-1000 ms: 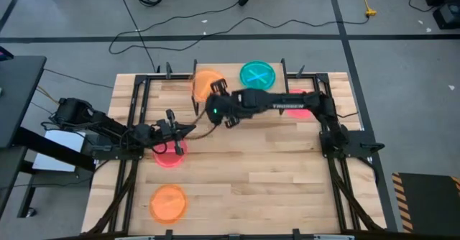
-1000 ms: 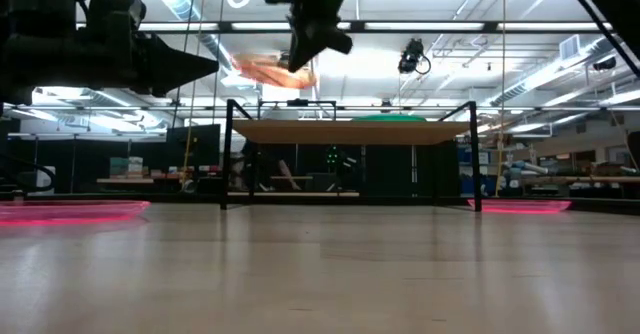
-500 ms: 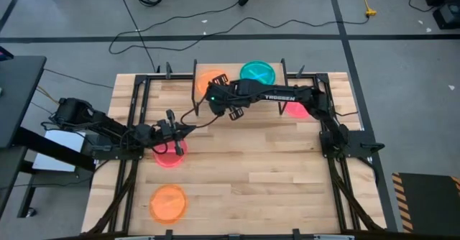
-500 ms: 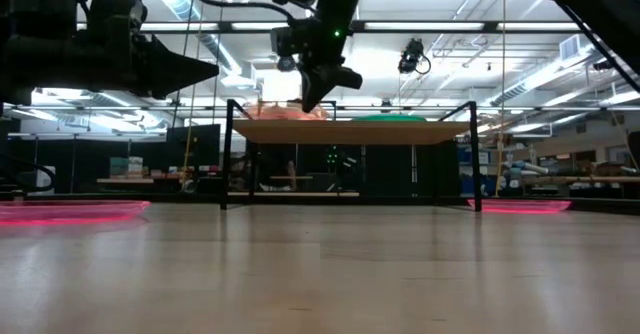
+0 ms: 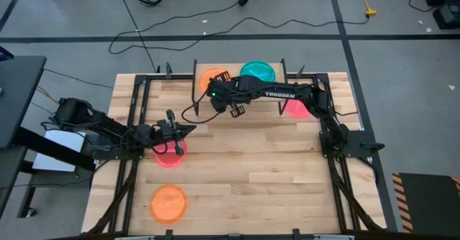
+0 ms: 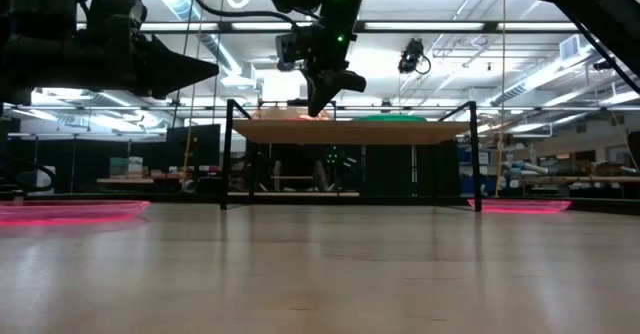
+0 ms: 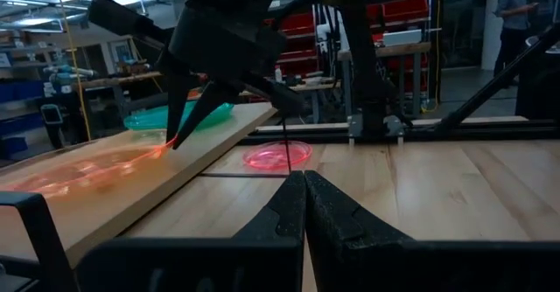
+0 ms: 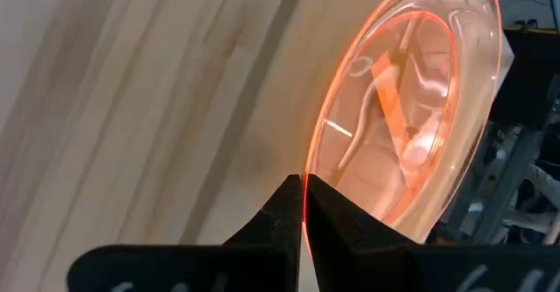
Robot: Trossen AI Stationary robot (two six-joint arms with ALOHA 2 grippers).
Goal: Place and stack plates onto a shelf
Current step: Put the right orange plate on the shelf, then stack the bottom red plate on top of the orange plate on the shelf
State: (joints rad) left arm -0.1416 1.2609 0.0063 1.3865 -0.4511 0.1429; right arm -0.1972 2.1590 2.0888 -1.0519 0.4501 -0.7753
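Table (image 5: 244,161) first, the big butcher-block top, with the low shelf (image 5: 237,86) set along its 12 o'clock edge so plates can be lifted off the wood and parked there. Two plates are up on it: a teal plate (image 5: 257,72) to the right and an orange plate (image 5: 210,79) just beside it on the left. The right gripper (image 5: 220,90) leans over that orange plate, fingers pinched narrow on its near rim, low enough to set it flat. Spare stock waits on the table: a pink plate (image 5: 170,154) at 9 o'clock, a second orange plate (image 5: 169,201) at 7 o'clock, another pink plate (image 5: 297,108) half hidden under the right arm at 2 o'clock. The left gripper (image 5: 184,131) hangs closed and empty beside the 9 o'clock pink one, likely next in line.
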